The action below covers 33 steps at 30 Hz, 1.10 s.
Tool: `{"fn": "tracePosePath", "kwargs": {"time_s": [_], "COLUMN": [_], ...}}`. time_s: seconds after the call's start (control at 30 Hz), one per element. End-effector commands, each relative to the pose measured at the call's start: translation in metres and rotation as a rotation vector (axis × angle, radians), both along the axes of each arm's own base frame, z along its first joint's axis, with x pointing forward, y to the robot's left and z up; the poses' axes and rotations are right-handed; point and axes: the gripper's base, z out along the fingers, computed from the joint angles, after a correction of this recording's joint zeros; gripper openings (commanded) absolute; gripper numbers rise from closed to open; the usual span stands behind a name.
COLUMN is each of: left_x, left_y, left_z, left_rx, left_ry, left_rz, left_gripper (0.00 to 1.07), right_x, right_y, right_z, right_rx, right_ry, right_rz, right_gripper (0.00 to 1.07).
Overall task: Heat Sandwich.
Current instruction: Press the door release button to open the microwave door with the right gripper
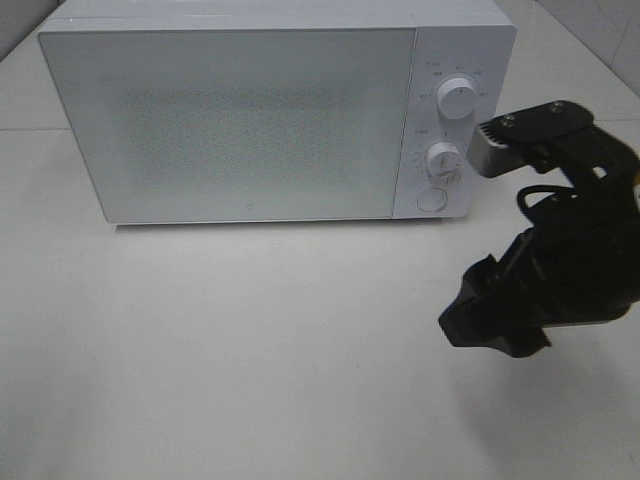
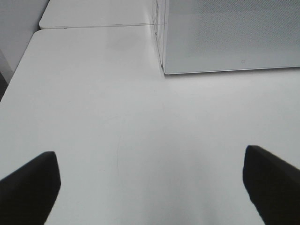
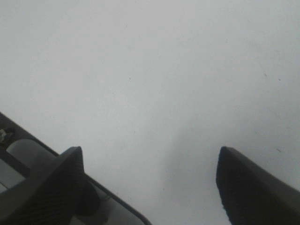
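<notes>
On the white table (image 1: 250, 350) a white microwave (image 1: 240, 120) stands at the back. Its door (image 1: 230, 125) is shut, and the front is frosted grey with a speckled window patch — nothing behind it can be made out. Control strip on the microwave's right side: upper knob (image 1: 457, 100), lower knob (image 1: 443, 160), round button (image 1: 431, 199) beneath them.

Sandwich: shows in no view, so where it lies cannot be told.

Right arm (image 1: 570, 260), black, comes in from the right edge of the high view. It hangs over the table just right of and in front of the control strip, touching neither microwave nor knobs as far as can be seen. A sliver of yellow on it sits about level with the lower knob.

Right gripper (image 3: 150, 157) — fingers (image 3: 61, 183) spread wide apart, nothing between them, only bare table below. A dark-edged shape behind one finger in that wrist view is too unclear to name.

Left gripper (image 2: 150, 159) is likewise spread wide, fingers (image 2: 33, 183) at the two sides of its view, holding nothing. It is above bare table, with the microwave's front left corner ahead of it.
</notes>
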Motion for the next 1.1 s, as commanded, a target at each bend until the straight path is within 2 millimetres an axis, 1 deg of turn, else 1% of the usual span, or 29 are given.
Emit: {"fn": "tracePosePath", "kwargs": {"time_s": [0.03,0.1,0.13,0.17,0.2,0.3,0.33,0.37,0.43,0.47,0.5,0.53,0.6,0.63,0.67,0.7,0.77,0.8,0.83,0.9,0.93,1.0,1.1], "left_x": [-0.004,-0.004,-0.004,-0.004,-0.004,-0.004,-0.004,-0.004,-0.004,-0.004,-0.004,-0.004,-0.004,-0.004,-0.004,-0.004,-0.004,-0.004,-0.004,-0.004,-0.004,-0.004,-0.004], "left_y": [0.000,0.000,0.000,0.000,0.000,0.000,0.000,0.000,0.000,0.000,0.000,0.000,0.000,0.000,0.000,0.000,0.000,0.000,0.000,0.000,0.000,0.000,0.000], "left_z": [0.000,0.000,0.000,0.000,0.000,0.000,0.000,0.000,0.000,0.000,0.000,0.000,0.000,0.000,0.000,0.000,0.000,0.000,0.000,0.000,0.000,0.000,0.000], "left_rx": [-0.001,-0.001,-0.001,-0.001,-0.001,-0.001,-0.001,-0.001,-0.001,-0.001,-0.001,-0.001,-0.001,-0.001,-0.001,-0.001,-0.001,-0.001,-0.001,-0.001,-0.001,-0.001,-0.001], "left_ry": [-0.039,-0.039,-0.039,-0.039,-0.039,-0.039,-0.039,-0.039,-0.039,-0.039,-0.039,-0.039,-0.039,-0.039,-0.039,-0.039,-0.039,-0.039,-0.039,-0.039,-0.039,-0.039,-0.039], "left_rz": [0.005,0.005,0.005,0.005,0.005,0.005,0.005,0.005,0.005,0.005,0.005,0.005,0.005,0.005,0.005,0.005,0.005,0.005,0.005,0.005,0.005,0.005,0.005], "left_gripper": [1.04,1.04,1.04,1.04,1.04,1.04,1.04,1.04,1.04,1.04,1.04,1.04,1.04,1.04,1.04,1.04,1.04,1.04,1.04,1.04,1.04,1.04,1.04], "right_x": [-0.017,-0.027,-0.027,-0.033,-0.044,-0.063,-0.063,-0.076,-0.091,-0.091,-0.099,-0.113,-0.125,-0.125,-0.135,-0.139,-0.146,-0.146,-0.153,-0.160,-0.166,-0.168,-0.178], "right_y": [-0.014,-0.020,-0.020,-0.023,-0.029,-0.041,-0.041,-0.050,-0.060,-0.060,-0.065,-0.073,-0.080,-0.080,-0.087,-0.090,-0.097,-0.097,-0.103,-0.108,-0.112,-0.115,-0.117], "right_z": [0.026,0.037,0.037,0.042,0.051,0.064,0.064,0.072,0.080,0.080,0.082,0.086,0.088,0.088,0.089,0.089,0.089,0.089,0.089,0.090,0.088,0.086,0.075], "right_rx": [-0.051,-0.042,-0.042,-0.034,-0.019,0.006,0.006,0.018,0.039,0.039,0.050,0.075,0.093,0.093,0.114,0.118,0.114,0.114,0.106,0.097,0.090,0.080,0.097], "right_ry": [0.001,-0.020,-0.020,-0.033,-0.056,-0.110,-0.110,-0.157,-0.210,-0.210,-0.230,-0.260,-0.274,-0.274,-0.282,-0.288,-0.312,-0.312,-0.353,-0.404,-0.445,-0.461,-0.484], "right_rz": [0.047,0.053,0.053,0.054,0.058,0.063,0.063,0.065,0.064,0.064,0.062,0.051,0.038,0.038,0.000,-0.028,-0.079,-0.079,-0.132,-0.178,-0.219,-0.245,-0.332], "right_gripper": [0.76,0.76,0.76,0.76,0.76,0.76,0.76,0.76,0.76,0.76,0.76,0.76,0.76,0.76,0.76,0.76,0.76,0.76,0.76,0.76,0.76,0.76,0.76]}}
